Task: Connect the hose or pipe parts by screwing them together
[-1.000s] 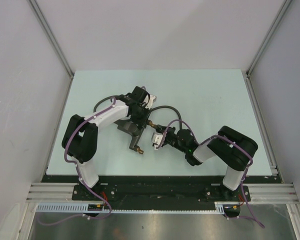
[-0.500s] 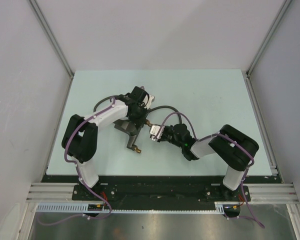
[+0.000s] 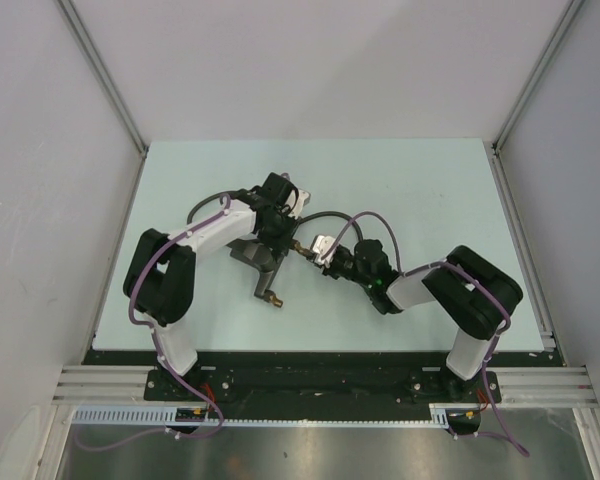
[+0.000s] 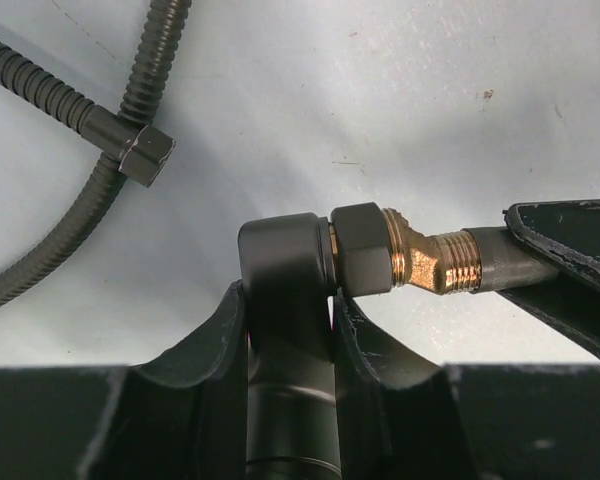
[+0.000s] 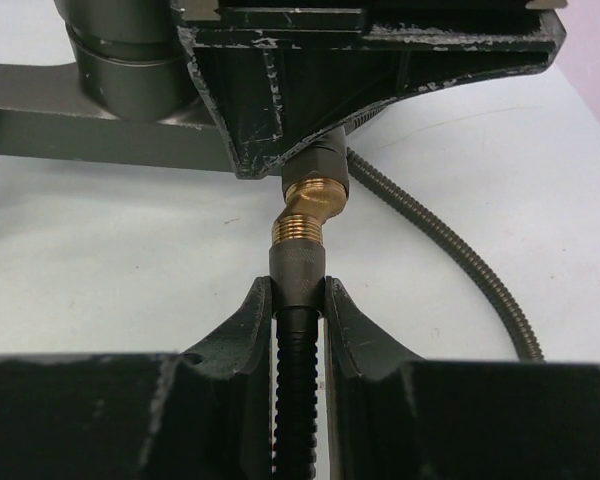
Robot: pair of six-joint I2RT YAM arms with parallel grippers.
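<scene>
The dark-grey forked fitting (image 3: 261, 262) is held off the table by my left gripper (image 3: 277, 232), which is shut on its round post (image 4: 285, 300). A brass elbow tip (image 4: 435, 262) sticks out sideways from that post. My right gripper (image 3: 323, 250) is shut on the knurled collar (image 5: 297, 268) at the end of the ribbed grey hose (image 5: 298, 400). The collar butts in line against the brass threads (image 5: 298, 228). The rest of the hose (image 3: 325, 216) loops behind both grippers, and its other end nut (image 4: 145, 156) lies on the table.
The fitting's second brass tip (image 3: 274, 297) points toward the near edge. The pale table (image 3: 430, 190) is walled in by grey panels and aluminium rails. Purple cables run along both arms.
My right gripper has turned with the hose end, keeping it close to the fitting's brass tip. The left arm and the fitting have stayed put.
</scene>
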